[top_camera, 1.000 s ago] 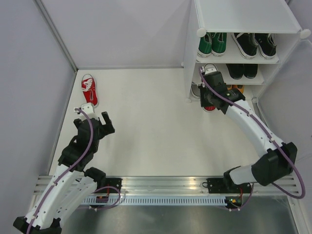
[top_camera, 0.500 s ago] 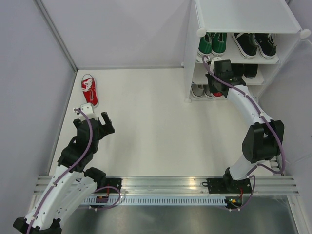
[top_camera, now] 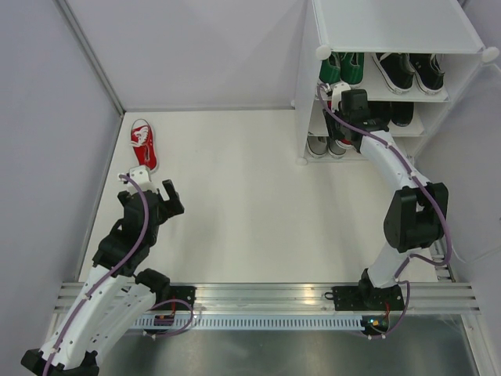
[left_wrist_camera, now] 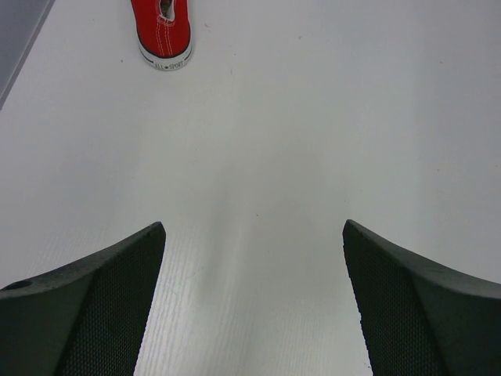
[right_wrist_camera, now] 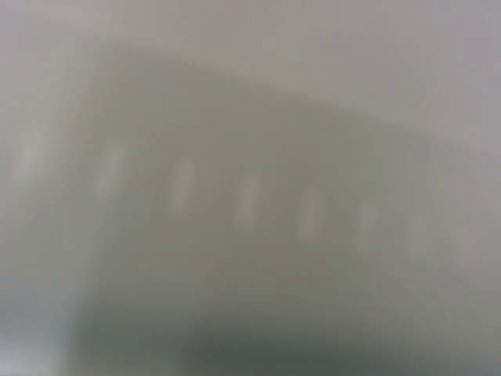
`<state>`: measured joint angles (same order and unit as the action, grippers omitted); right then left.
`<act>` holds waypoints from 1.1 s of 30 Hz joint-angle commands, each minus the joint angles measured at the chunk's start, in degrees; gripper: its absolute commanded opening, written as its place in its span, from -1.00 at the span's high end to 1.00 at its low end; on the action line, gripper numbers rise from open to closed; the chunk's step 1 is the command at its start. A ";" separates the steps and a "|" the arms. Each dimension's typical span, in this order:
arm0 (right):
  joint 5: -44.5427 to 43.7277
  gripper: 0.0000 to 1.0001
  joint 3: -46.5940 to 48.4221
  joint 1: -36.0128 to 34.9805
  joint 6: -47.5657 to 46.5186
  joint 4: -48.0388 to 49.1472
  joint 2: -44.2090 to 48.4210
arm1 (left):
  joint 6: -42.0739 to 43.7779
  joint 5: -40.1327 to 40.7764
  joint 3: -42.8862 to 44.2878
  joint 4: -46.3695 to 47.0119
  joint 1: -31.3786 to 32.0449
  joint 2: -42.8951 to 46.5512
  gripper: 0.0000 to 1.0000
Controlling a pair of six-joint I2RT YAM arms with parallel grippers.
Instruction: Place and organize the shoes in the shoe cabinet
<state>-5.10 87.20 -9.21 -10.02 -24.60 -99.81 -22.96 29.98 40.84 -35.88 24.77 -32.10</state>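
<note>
Since the earlier frames the right arm (top_camera: 395,176) has swung over the table in front of the shoe cabinet (top_camera: 391,23) to the mouth of the tier beneath the green and black pairs. The red shoe seen at its wrist a second ago is still in sight. The left arm has not moved.

Shoes counted in the overhead view:
- Two green shoes (top_camera: 340,69) stand on the uppermost open tier of the cabinet.
- Two black shoes (top_camera: 411,72) stand beside them on the same tier.
- More black shoes (top_camera: 394,114) sit one tier down, partly hidden, so their number cannot be told.
- Two grey shoes (top_camera: 326,146) occupy the lowest visible tier.
- One red shoe (top_camera: 143,145) lies on the table (top_camera: 235,180), well to the left of the cabinet.
- Another red shoe is at the right gripper.

The left gripper (left_wrist_camera: 254,227) stands spread wide with nothing between its fingers. It hovers over bare table far left of the cabinet, and the red shoe lies just ahead of it — apart, not touching.

The right gripper reaches into the cabinet. Its wrist view shows only a blurred pale surface, but the gripper is partly open and still opening.
</note>
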 commanded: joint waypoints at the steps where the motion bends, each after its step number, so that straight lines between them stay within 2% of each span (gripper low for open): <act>1: -1.58 0.01 1.84 0.34 -0.53 4.56 2.60 | 1.95 0.52 -0.32 2.04 -0.17 0.11 -0.92; 9: -1.14 -0.37 -3.70 0.25 2.99 5.18 14.18 | 2.04 0.26 -0.41 2.04 -0.17 0.19 -0.92; 13: -0.44 -0.48 -8.17 0.25 4.83 7.71 18.86 | 2.04 -0.01 -0.41 2.13 -0.08 0.19 -0.92; 19: -0.43 -0.50 -10.72 0.25 7.38 7.11 19.82 | 1.96 -0.18 -0.41 2.04 -0.17 0.46 -0.92; 22: -2.36 -0.57 -17.29 0.34 9.40 12.02 22.55 | 1.87 -0.18 -0.41 2.04 -0.17 0.72 -0.92; 25: -1.33 -0.72 -21.53 2.34 12.37 16.32 23.70 | 2.04 -0.44 -0.41 2.22 -0.17 0.63 -0.92; 33: 3.42 -0.84 -26.73 6.40 15.29 23.36 22.21 | 2.13 -1.32 -0.50 2.22 -0.17 0.54 -0.92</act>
<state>-5.21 61.32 -3.57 2.70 -8.75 -78.04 -22.94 29.41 40.84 -35.86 24.77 -31.92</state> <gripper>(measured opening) 0.916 0.963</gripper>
